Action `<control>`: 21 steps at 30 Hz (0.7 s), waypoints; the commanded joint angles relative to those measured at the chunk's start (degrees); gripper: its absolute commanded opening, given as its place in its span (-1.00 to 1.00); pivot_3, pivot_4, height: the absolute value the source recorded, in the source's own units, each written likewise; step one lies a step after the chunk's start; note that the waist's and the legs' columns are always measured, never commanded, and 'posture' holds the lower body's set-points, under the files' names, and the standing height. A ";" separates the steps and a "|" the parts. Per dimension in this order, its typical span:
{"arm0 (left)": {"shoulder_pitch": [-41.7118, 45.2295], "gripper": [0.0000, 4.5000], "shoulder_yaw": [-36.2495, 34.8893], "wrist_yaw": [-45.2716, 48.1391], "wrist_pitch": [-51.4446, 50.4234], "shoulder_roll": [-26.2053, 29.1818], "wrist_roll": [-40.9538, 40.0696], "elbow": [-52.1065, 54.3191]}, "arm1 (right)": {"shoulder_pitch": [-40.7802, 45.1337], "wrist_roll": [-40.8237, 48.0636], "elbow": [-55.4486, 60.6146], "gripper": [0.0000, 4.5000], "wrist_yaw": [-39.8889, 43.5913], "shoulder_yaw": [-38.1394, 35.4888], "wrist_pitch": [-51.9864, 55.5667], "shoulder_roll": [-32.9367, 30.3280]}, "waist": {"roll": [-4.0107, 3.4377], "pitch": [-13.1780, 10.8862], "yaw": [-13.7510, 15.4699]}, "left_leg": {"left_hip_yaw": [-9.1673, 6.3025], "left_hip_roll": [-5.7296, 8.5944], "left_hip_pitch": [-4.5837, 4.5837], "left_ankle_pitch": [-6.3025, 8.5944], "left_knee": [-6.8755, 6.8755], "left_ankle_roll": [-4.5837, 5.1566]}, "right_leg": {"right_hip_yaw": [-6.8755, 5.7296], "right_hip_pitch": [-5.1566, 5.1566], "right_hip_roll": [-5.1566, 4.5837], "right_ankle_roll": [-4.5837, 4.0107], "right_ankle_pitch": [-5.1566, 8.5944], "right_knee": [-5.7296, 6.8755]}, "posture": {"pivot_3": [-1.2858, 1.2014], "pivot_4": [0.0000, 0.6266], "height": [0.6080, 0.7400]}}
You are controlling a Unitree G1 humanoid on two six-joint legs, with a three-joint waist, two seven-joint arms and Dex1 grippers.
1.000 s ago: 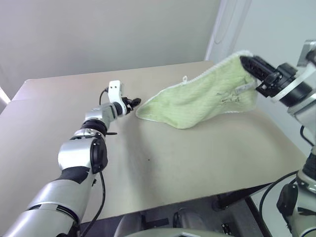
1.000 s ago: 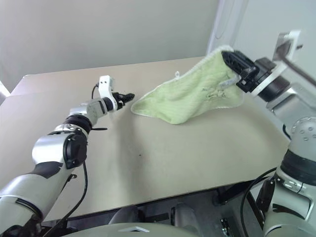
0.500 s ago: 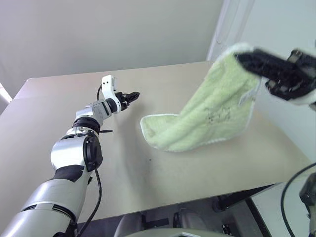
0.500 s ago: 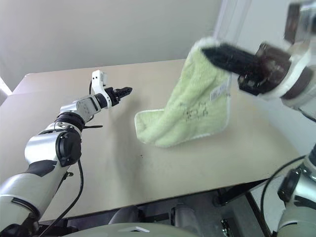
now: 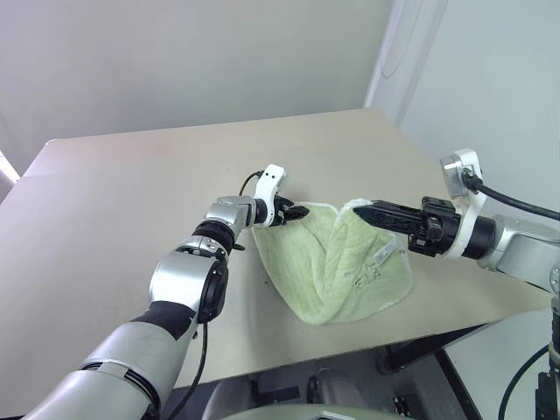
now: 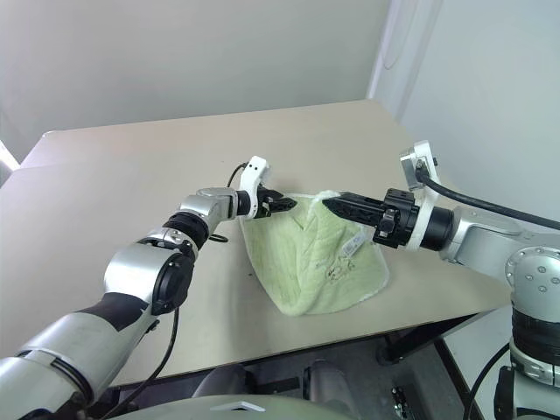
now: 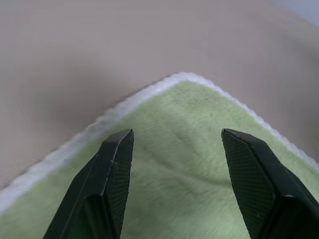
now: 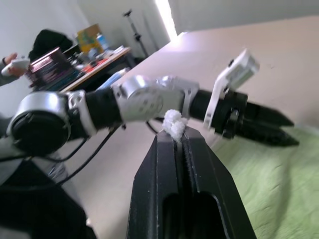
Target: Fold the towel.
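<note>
The light green towel (image 5: 337,271) lies rumpled on the tan table (image 5: 131,192), with one corner raised off the surface. My right gripper (image 5: 359,210) is shut on that raised corner; a whitish tuft of the edge (image 8: 173,119) sticks out between its tips. My left gripper (image 5: 302,211) is open just over the towel's far-left corner, one black finger (image 7: 112,169) on each side of the green cloth (image 7: 179,149) near its white edge. The two grippers' tips are close together, almost facing. A white label (image 5: 382,254) hangs from the fold.
The table's right edge (image 5: 472,210) and front edge (image 5: 350,346) are close to the towel. Bare tabletop stretches left and behind. In the right wrist view a cluttered desk (image 8: 84,55) and a person's hand (image 8: 10,62) show far off.
My right gripper has swung down and to the left with the towel's corner, laying the cloth on the table. My left gripper has moved right to the towel's far-left corner.
</note>
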State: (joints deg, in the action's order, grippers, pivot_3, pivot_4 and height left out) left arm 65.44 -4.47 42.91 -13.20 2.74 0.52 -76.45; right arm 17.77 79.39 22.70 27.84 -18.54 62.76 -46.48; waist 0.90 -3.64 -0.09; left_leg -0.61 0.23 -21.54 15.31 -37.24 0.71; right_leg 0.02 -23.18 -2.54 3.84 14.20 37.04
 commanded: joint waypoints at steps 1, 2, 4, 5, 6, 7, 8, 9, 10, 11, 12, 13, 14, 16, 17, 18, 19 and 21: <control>1.58 0.32 2.22 -3.04 0.40 -1.24 2.68 -0.17 | -1.14 -0.80 2.25 -1.00 -2.71 -1.15 -2.33 1.00 | 0.00 0.00 0.28 | 0.02 0.01 0.00 0.00 0.00 0.00 | 0.00 0.00 0.01 0.01 0.00 0.00 | 0.03 -1.00 1.00; 1.43 0.32 3.09 -3.16 0.49 -1.73 3.53 -0.27 | -1.62 -1.02 2.42 -1.00 -3.31 -1.15 -2.64 1.18 | 0.00 0.00 0.40 | 0.07 0.02 0.01 0.00 0.00 0.00 | 0.00 0.00 0.02 0.01 0.01 0.00 | 0.03 -1.00 1.00; 1.12 0.47 4.98 -4.39 -0.45 -2.71 5.56 -0.64 | -2.58 -1.26 2.74 -1.00 -4.51 -1.22 -3.10 1.52 | 0.00 0.00 0.67 | 0.13 0.02 0.01 0.00 0.00 0.00 | 0.00 0.00 0.02 0.01 0.01 0.00 | 0.03 -1.00 1.00; 0.81 0.57 6.42 -4.67 -0.83 -3.14 6.96 -0.85 | -3.10 -1.32 2.94 -1.00 -5.05 -1.27 -3.35 1.66 | 0.00 0.00 0.79 | 0.14 0.02 0.00 0.00 0.00 0.00 | 0.00 0.00 0.01 0.01 0.01 -0.02 | 0.03 -1.00 1.00; 0.44 0.70 7.78 -5.02 -1.04 -3.47 8.34 -1.02 | -3.57 -1.38 3.15 -1.00 -5.54 -1.31 -3.55 1.77 | 0.00 0.00 0.84 | 0.15 0.03 0.00 0.00 0.00 0.00 | 0.00 0.01 0.00 0.01 0.01 -0.03 | 0.03 -1.00 1.00; 0.07 0.87 9.12 -5.32 -1.17 -3.74 9.65 -1.17 | -3.93 -1.48 3.28 -1.00 -6.01 -1.35 -3.69 1.86 | 0.01 0.00 0.84 | 0.16 0.03 -0.01 0.00 0.00 0.00 | 0.00 0.01 -0.01 0.01 0.01 -0.05 | 0.03 -1.00 1.00; -0.43 0.98 10.69 -6.07 -1.52 -3.94 11.29 -1.38 | -4.28 -1.48 3.29 -1.00 -6.56 -1.43 -3.83 2.01 | 0.00 0.01 0.85 | 0.16 0.03 -0.01 0.00 0.00 0.00 | 0.00 0.02 -0.01 0.00 0.01 -0.07 | 0.03 -1.00 1.00; -1.05 0.98 12.65 -6.73 -1.98 -4.04 13.23 -1.61 | -4.61 -1.50 3.24 -1.00 -7.09 -1.53 -3.99 2.16 | -0.01 0.01 0.82 | 0.16 0.03 0.02 0.01 0.00 0.00 | 0.00 0.06 -0.01 0.00 0.01 -0.11 | 0.03 -1.00 1.00; -1.64 0.98 14.65 -6.91 -2.48 -4.11 15.13 -1.83 | -4.88 -1.47 3.18 -1.00 -7.54 -1.62 -4.17 2.29 | 0.01 0.02 0.80 | 0.17 0.02 0.05 0.01 0.00 0.00 | 0.00 0.10 -0.03 -0.01 0.02 -0.11 | 0.03 -1.00 1.00; -2.18 0.98 15.87 -6.53 -3.50 -4.27 16.13 -2.00 | -5.12 -1.37 3.12 -1.00 -7.97 -1.69 -4.39 2.45 | 0.03 0.04 0.80 | 0.17 0.02 0.11 0.01 -0.01 0.00 | 0.01 0.15 -0.03 -0.04 0.03 -0.13 | 0.03 -1.00 1.00; -2.52 0.98 16.34 -6.01 -4.29 -4.38 16.35 -2.06 | -5.21 -1.29 3.04 -1.00 -8.33 -1.65 -4.60 2.56 | 0.01 0.07 0.73 | 0.16 0.01 0.16 0.01 -0.02 0.00 | 0.00 0.23 -0.01 -0.09 0.04 -0.15 | 0.03 -1.00 1.00; -2.90 0.98 16.65 -5.59 -4.42 -4.44 16.46 -2.02 | -5.26 -1.19 2.96 -1.00 -8.68 -1.63 -4.76 2.70 | 0.00 0.08 0.66 | 0.15 -0.02 0.25 0.01 -0.03 -0.01 | 0.00 0.35 0.01 -0.23 0.10 -0.22 | 0.03 -1.00 1.00; -3.30 0.98 16.87 -4.99 -4.55 -4.51 16.45 -1.98 | -5.24 -1.12 2.83 -1.00 -9.12 -1.59 -4.90 2.91 | -0.02 0.10 0.57 | 0.14 -0.05 0.26 0.01 -0.02 -0.01 | -0.01 0.43 0.02 -0.23 0.08 -0.27 | 0.03 -1.00 1.00; -4.00 0.98 17.18 -4.79 -4.16 -4.61 16.35 -1.81 | -5.18 -1.47 2.37 -1.00 -9.91 -1.38 -5.22 3.28 | -0.07 0.28 0.41 | 0.11 -0.11 0.39 0.02 0.00 -0.01 | -0.06 0.58 0.05 -0.21 0.04 -0.50 | 0.03 -1.00 1.00; -4.21 0.98 16.98 -5.13 -3.99 -4.63 16.11 -1.72 | -5.16 -1.71 2.17 -1.00 -10.20 -1.26 -5.36 3.38 | -0.16 0.40 0.38 | 0.08 -0.14 0.43 0.02 0.04 -0.01 | -0.09 0.67 0.05 -0.21 0.04 -0.59 | 0.03 -1.00 1.00; -4.26 0.98 16.20 -5.18 -4.81 -4.58 15.37 -1.71 | -5.24 -2.14 1.93 -1.00 -10.50 -1.19 -5.56 3.46 | -0.19 0.48 0.38 | 0.07 -0.15 0.45 0.02 0.08 0.00 | -0.10 0.72 0.05 -0.20 0.03 -0.67 | 0.03 -1.00 1.00; -4.26 0.98 15.63 -5.15 -5.47 -4.51 14.86 -1.69 | -5.22 -2.43 1.75 -1.00 -10.72 -1.13 -5.69 3.52 | -0.21 0.52 0.39 | 0.07 -0.15 0.45 0.04 0.10 0.02 | -0.10 0.73 0.04 -0.20 0.03 -0.70 | 0.03 -1.00 1.00; -4.31 0.90 13.52 -6.11 -7.49 -4.19 13.12 -1.68 | -5.02 -2.65 1.10 -1.00 -11.32 -1.30 -5.90 3.70 | -0.20 0.56 0.40 | 0.07 -0.14 0.40 0.06 0.10 0.06 | -0.10 0.72 0.04 -0.19 0.03 -0.76 | 0.03 -1.00 1.00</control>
State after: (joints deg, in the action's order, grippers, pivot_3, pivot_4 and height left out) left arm 63.96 8.80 37.18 -15.93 -2.08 12.79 -74.03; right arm 12.04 76.77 23.61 17.03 -18.56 58.23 -43.26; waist 0.70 -3.09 0.31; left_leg -0.55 0.09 -21.15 15.37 -37.14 0.79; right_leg -0.09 -22.46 -2.50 3.66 14.22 36.28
